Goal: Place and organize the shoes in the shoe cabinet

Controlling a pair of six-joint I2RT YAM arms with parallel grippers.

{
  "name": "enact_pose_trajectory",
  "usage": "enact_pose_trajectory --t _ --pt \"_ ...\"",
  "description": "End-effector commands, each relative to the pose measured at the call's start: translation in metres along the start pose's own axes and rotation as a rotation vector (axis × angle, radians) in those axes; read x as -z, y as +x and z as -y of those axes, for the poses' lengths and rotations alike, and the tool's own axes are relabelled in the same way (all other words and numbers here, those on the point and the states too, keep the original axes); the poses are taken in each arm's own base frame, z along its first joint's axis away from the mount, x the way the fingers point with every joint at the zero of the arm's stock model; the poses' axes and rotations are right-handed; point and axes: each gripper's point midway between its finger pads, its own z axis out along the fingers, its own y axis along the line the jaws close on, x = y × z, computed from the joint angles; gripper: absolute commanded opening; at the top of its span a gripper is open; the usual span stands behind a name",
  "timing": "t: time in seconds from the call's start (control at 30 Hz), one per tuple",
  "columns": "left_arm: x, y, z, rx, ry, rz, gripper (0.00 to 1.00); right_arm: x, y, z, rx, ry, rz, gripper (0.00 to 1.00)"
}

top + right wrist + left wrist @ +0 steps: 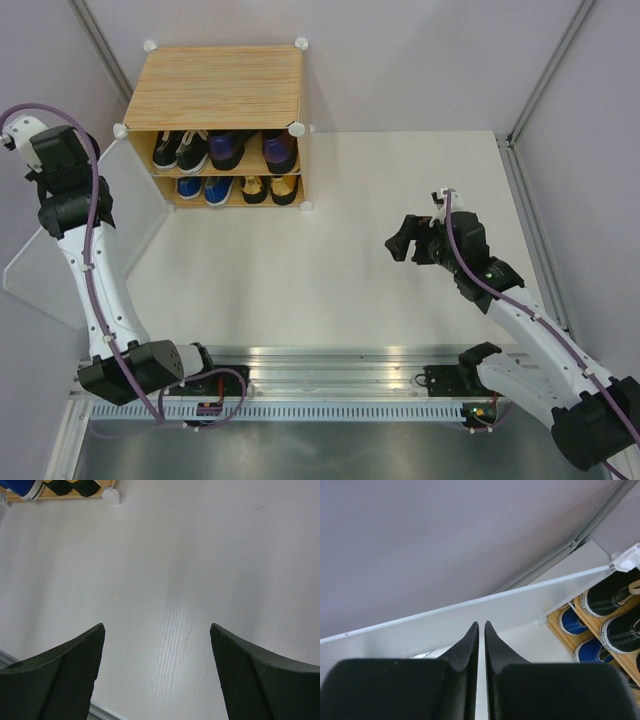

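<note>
The shoe cabinet [220, 85] stands at the back left with its pale door panel [90, 250] swung open to the left. On the upper shelf are the black sneakers [178, 150] and the purple heels [255, 150]. On the lower shelf are the blue sneakers [204, 188] and the gold heels [270, 189]. My left gripper [480, 626] is shut and empty, with its tips by the door's top edge [470, 611]. The black sneakers [612, 597] and blue sneakers [572, 621] also show there. My right gripper [400, 242] is open and empty above the bare table [165, 580].
The left arm's wrist [62, 160] is raised beside the left wall. A white corner connector [111, 495] of the cabinet shows at the top of the right wrist view. Grey walls enclose the table, and a metal rail [330, 360] runs along its near edge.
</note>
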Motion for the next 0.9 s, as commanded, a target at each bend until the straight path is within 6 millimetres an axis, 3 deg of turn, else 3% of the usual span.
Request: enact_pose_trajectory --t 0.0,0.1,0.23,0.37,0.5,0.7,0.87 --pt "0.008 -0.025 -0.003 0.16 0.037 0.046 0.08 -0.007 0.004 -0.008 -0.004 -0.036 -0.023 0.89" --pt "-0.004 -0.023 -0.02 0.184 -0.028 0.041 0.04 -0.01 0.007 -0.008 -0.005 -0.033 -0.037 0.88" --pt "-0.027 -0.001 -0.046 0.226 -0.156 0.006 0.03 -0.012 0.011 -0.007 -0.002 -0.027 -0.05 0.88" --pt "-0.039 0.011 -0.045 0.241 -0.167 -0.006 0.04 -0.015 0.013 -0.002 0.004 -0.003 -0.052 0.88" --pt "-0.048 0.009 -0.045 0.267 -0.176 -0.014 0.04 -0.019 0.016 0.001 0.007 0.013 -0.066 0.88" --pt "-0.051 0.005 -0.046 0.284 -0.193 -0.015 0.04 -0.021 0.019 0.004 0.008 0.027 -0.076 0.88" --pt "-0.026 -0.022 -0.037 0.324 -0.096 0.06 0.02 -0.024 0.021 0.005 0.008 0.034 -0.087 0.88"
